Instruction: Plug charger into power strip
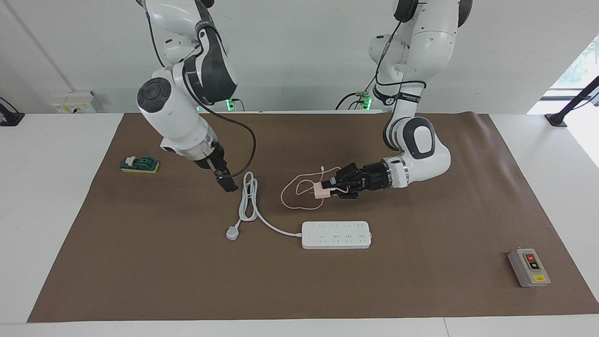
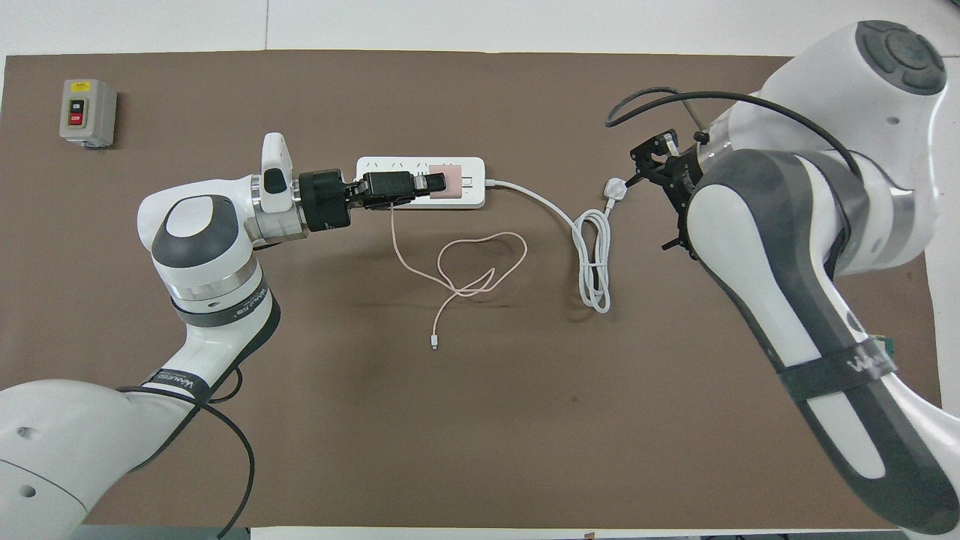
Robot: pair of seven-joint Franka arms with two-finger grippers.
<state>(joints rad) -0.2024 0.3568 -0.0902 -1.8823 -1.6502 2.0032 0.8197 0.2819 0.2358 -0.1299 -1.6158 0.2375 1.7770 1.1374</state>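
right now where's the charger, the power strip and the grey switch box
charger [image 1: 321, 190], facing view, on the pink cube body.
power strip [image 1: 336, 235], facing view, on the middle of its white top face.
grey switch box [image 1: 529, 267], facing view, on its front face by the buttons.
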